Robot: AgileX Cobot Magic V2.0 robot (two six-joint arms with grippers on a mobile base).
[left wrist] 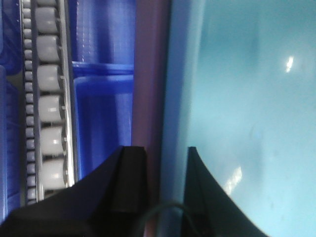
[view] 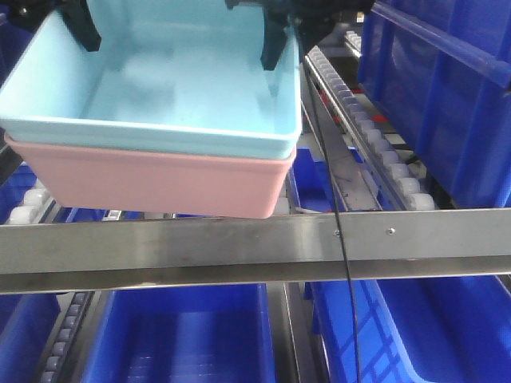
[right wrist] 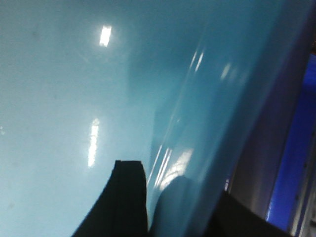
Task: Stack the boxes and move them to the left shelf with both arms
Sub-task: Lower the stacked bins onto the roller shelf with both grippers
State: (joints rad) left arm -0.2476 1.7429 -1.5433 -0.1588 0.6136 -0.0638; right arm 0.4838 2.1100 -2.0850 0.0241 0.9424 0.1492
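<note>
Left gripper (left wrist: 160, 185) is clamped over the left wall of the stacked bins, one finger inside the blue bin (view: 184, 88), one outside against the pink bin (view: 160, 183); right gripper (right wrist: 180, 202) pinches the blue bin's right wall the same way, though its outer finger is mostly cut off by the frame edge. Blue sits nested in pink, the stack hanging just above the steel front rail (view: 239, 251), with the roller tracks (view: 375, 144) behind mostly hidden. Both arms are cropped at the top of the front view; dark blue crates (view: 184, 335) sit below.

Sky-blue bin (view: 184, 88), salmon-pink bin (view: 160, 179), dark blue crates (view: 431, 88), black pincers.
</note>
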